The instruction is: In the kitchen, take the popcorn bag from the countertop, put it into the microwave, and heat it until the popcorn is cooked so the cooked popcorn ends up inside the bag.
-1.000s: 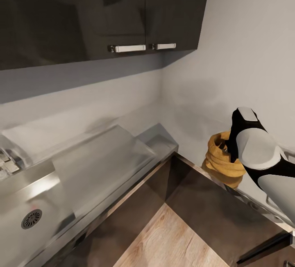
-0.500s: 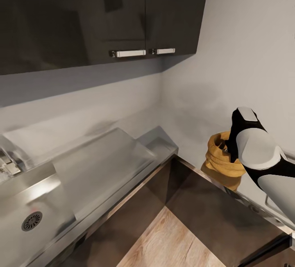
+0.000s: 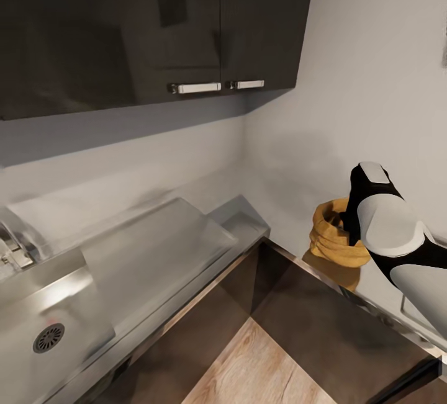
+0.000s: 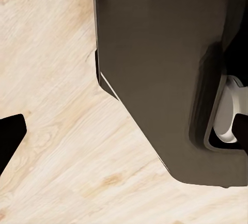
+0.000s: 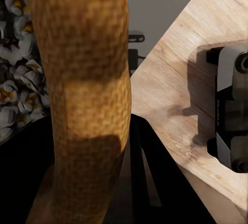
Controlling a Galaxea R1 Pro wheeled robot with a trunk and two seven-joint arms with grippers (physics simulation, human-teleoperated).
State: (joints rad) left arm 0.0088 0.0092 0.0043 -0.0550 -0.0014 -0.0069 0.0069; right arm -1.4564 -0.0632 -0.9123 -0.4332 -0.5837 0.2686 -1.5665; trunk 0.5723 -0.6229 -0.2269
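In the head view, farthest out to the left of the right tool, a round sink drain sits in the steel basin, with part of a tap behind it. Nearer, a smooth draining board slopes along the grey worktop, which runs into the room corner. Above this stretch hang dark glossy wall cabinets with two pale bar handles side by side. Below the worktop edge a patch of pale wooden floor shows between dark cabinet fronts.

Just beside the right tool, on its left and touching it, is the popcorn bag, a mustard-yellow wrinkled sack with a rolled rim. The bag appears raised a little above the worktop on the right-hand run, with its reflection beneath it. The tool's dark fingers reach down at the bag's rim, one seemingly inside the opening, so the tool looks closed on the bag's wall, though the contact itself is hidden by the white and black wrist housing.

The right wrist view agrees: the woven yellow bag wall runs close along the tool, and pale whitish popcorn lies heaped on the inner side of that wall. Past the bag, wooden floor and part of the robot's base show.

In the left wrist view, a dark tip of the left tool hangs over wooden floor beside a dark robot body panel; whether it is wide or narrow I cannot tell.
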